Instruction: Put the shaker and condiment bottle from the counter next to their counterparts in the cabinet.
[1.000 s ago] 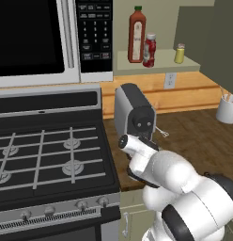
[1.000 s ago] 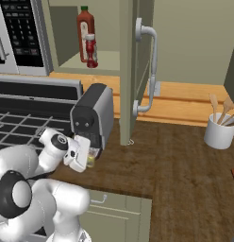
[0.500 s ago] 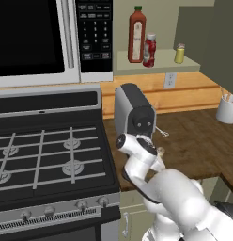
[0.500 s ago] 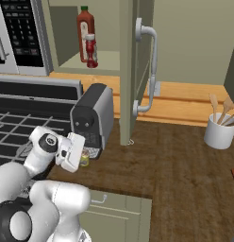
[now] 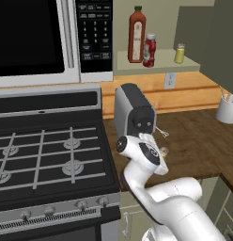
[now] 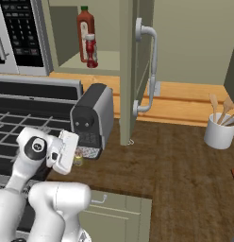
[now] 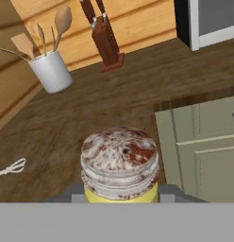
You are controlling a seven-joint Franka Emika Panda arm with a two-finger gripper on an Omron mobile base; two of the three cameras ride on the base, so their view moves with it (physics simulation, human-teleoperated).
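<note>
— How many bottles and shakers do you count?

— On the cabinet shelf (image 5: 160, 63) there are two red bottles: one tall sauce bottle (image 5: 136, 34) and one squat condiment bottle (image 5: 149, 50) just at its 3 o'clock side. There are two yellow shakers: one twin shaker (image 5: 179, 53) on the shelf, far at 3 o'clock from the bottles, and one shaker (image 7: 120, 164) with a speckled cap held in the gripper (image 5: 203, 141).

— And the other things?

— One coffee machine (image 5: 134, 114), one microwave (image 5: 48, 40), one stove (image 5: 43, 155), one white utensil holder (image 7: 51, 71) with four wooden utensils, one knife block (image 7: 104, 40), and one gripper (image 6: 67, 151).
</note>
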